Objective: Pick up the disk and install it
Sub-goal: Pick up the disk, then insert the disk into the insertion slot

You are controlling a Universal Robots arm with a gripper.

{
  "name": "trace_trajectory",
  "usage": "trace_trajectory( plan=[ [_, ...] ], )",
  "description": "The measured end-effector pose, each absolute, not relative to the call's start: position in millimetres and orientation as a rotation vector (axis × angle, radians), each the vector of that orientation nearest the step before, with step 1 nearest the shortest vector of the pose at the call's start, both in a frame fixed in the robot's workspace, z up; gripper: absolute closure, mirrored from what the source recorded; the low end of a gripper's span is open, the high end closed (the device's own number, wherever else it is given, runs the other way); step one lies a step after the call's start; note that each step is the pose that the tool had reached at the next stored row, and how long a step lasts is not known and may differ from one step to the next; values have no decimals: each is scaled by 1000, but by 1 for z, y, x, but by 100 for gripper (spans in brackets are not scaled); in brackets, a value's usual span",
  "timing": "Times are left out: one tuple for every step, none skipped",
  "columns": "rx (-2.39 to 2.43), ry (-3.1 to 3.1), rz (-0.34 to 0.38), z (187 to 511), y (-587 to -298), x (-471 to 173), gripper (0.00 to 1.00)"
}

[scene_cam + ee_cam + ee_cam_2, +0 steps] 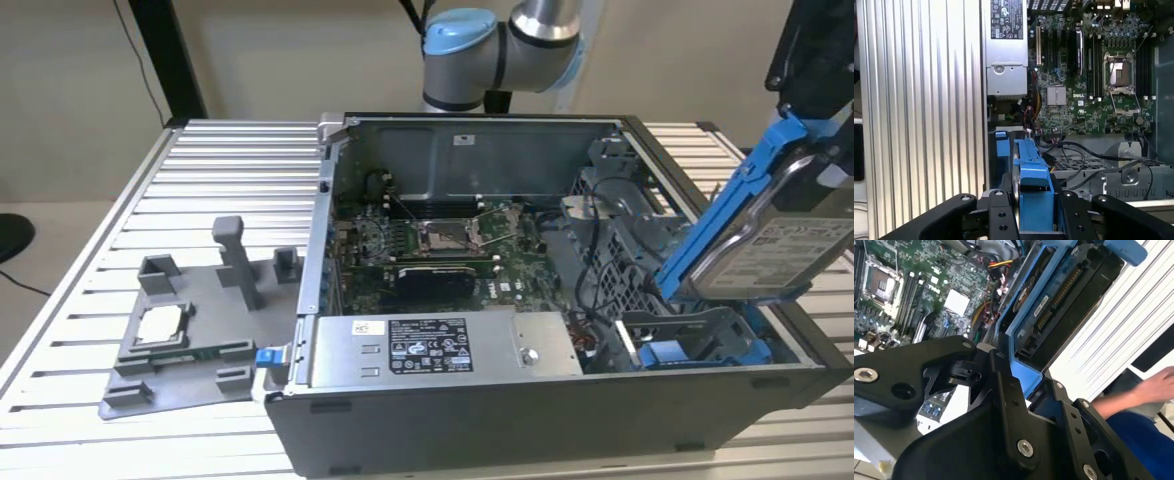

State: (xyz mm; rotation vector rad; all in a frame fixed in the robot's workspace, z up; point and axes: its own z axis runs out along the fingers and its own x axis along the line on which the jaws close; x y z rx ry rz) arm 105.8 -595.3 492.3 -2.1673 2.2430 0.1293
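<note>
Exterior view: disk [787, 245] is off the table, held steeply tilted over the exterior view's right end of the open computer case [534, 425]. Its white label faces the camera and the blue carrier frame [727, 195] runs along its upper edge. The lower end hangs just above the drive cage [694, 330]; whether it touches there cannot be told. In the first wrist view the gripper [1035, 212] has its black fingers [999, 215] pressed against both sides of the carrier frame, jaws clamped on the disk. The second wrist view shows the same grip, with the disk's connector side [1064, 295] toward that camera. Inside the case, a green motherboard [427, 255] lies flat with the CPU socket [441, 237] near its middle, and a grey power-supply box [441, 345] runs along the near wall. The case rests on a slatted aluminium table [200, 170]. On the exterior view's left of the case sits a grey fixture plate [180, 375] carrying a small square CPU chip [163, 322], well apart from the disk. The robot arm [514, 40], with its blue-capped joint, rises behind the case. A person's hand [1159, 382] appears in the second wrist view past the table edge, apart from the gripper.
</note>
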Motion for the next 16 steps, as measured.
trace_trajectory(
  plan=[
    [-2167, 2243, 130, 492, -596, 106, 100],
    [-2167, 2243, 129, 492, -596, 105, 100],
    [-2168, 2243, 129, 492, -595, 104, 100],
    [-2167, 2243, 129, 492, -594, 104, 100],
    [-2168, 2243, 129, 492, -594, 104, 100],
    [-2168, 2243, 129, 491, -594, 104, 100],
    [-2168, 2243, 129, 492, -594, 104, 100],
    [-2168, 2243, 129, 491, -594, 104, 100],
    [-2167, 2243, 129, 491, -594, 104, 100],
    [-2168, 2243, 129, 491, -594, 104, 100],
    [-2167, 2243, 129, 491, -594, 104, 100],
    [-2167, 2243, 129, 491, -594, 104, 100],
    [-2168, 2243, 129, 491, -594, 104, 100],
    [-2167, 2243, 129, 491, -594, 104, 100],
    [-2168, 2243, 129, 491, -594, 104, 100],
    [-2168, 2243, 129, 491, -594, 104, 100]
  ],
)
